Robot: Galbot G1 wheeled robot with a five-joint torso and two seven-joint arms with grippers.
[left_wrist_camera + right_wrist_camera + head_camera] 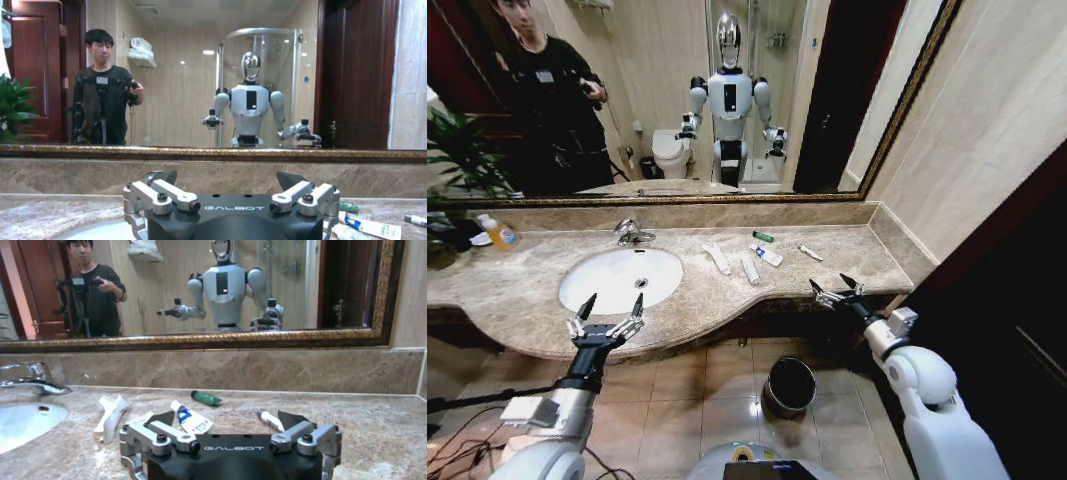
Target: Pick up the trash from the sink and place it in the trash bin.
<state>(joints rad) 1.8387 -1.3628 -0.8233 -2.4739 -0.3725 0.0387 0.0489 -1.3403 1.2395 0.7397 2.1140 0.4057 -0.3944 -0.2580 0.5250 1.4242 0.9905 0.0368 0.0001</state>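
Note:
The trash lies on the marble counter to the right of the sink (pixel 587 285), not in the basin: two white tubes (pixel 717 258), a blue-and-white packet (pixel 766 255), a tiny green piece (pixel 763 236) and a small white tube (pixel 810 253). My left gripper (pixel 608 311) hovers open over the sink's front rim, holding nothing. Open too, my right gripper (pixel 837 289) sits at the counter's front edge, right of the litter. Its wrist view shows the tubes (pixel 110 412), packet (pixel 190 419) and green piece (pixel 205 398) just ahead. The trash bin (pixel 789 385) stands on the floor below the counter.
A chrome faucet (pixel 632 232) rises behind the basin. At the counter's far left an orange-yellow bottle (pixel 499 233) stands beside a plant (pixel 457 160). A mirror runs along the back wall and a side wall closes the counter's right end.

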